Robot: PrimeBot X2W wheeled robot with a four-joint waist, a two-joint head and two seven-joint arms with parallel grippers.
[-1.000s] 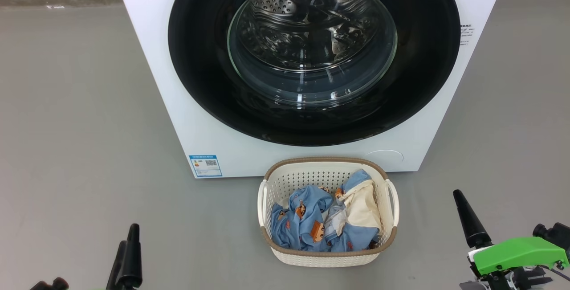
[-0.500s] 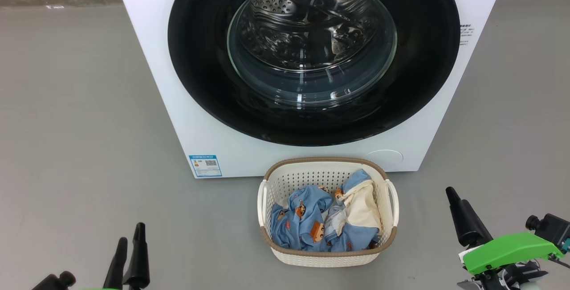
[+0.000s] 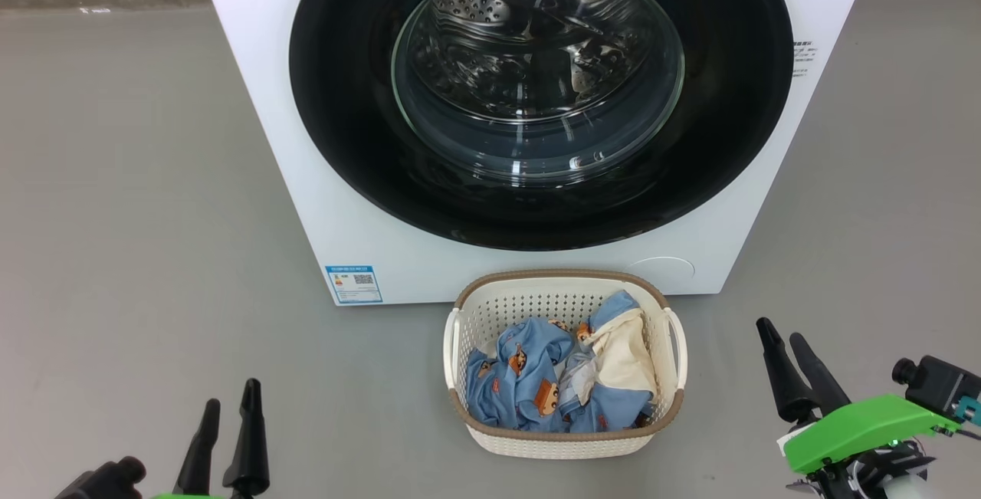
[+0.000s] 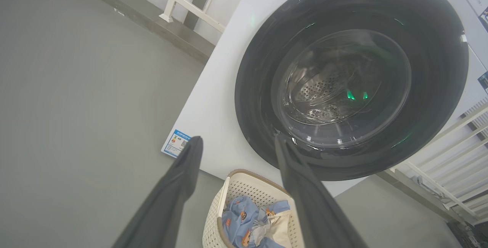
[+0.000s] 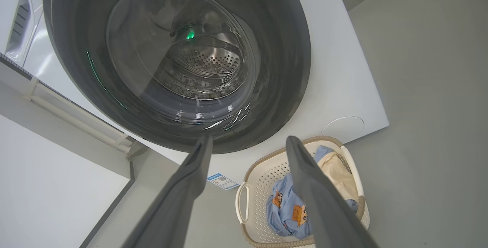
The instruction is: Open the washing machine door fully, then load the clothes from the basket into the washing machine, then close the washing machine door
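Both tools stood spread and empty: the left tool (image 3: pixel 231 399) low at my left, the right tool (image 3: pixel 779 332) low at my right, each well apart from the washing machine (image 3: pixel 398 269) and either side of the basket (image 3: pixel 565 441). The washing machine door (image 3: pixel 538 81) lay shut, flat against the machine's front, so I judged the step in hand to be the first one, opening it. To do that well, I reckoned I should first find where the glossy black rim offers a catch. I could make out no handle or hinge in any view, so I could not tell which side swings free. Once found, I would hook one finger behind that edge, not pinch the slick rim, and draw it out along the door's own arc instead of straight back. I would also keep the other arm clear of the sweep. The basket stood on the floor (image 3: pixel 138 215) just beside the machine's foot, below the door's lower rim, and I judged the swing would pass above it, though narrowly. The door faced squarely toward me, its bulging glass pointing outward. Being round, it had no long axis to speak of. The basket opened upward, its longer side seemingly running left to right along the machine's front, a handle at each end, with the clothes (image 3: pixel 536 376) heaped inside.
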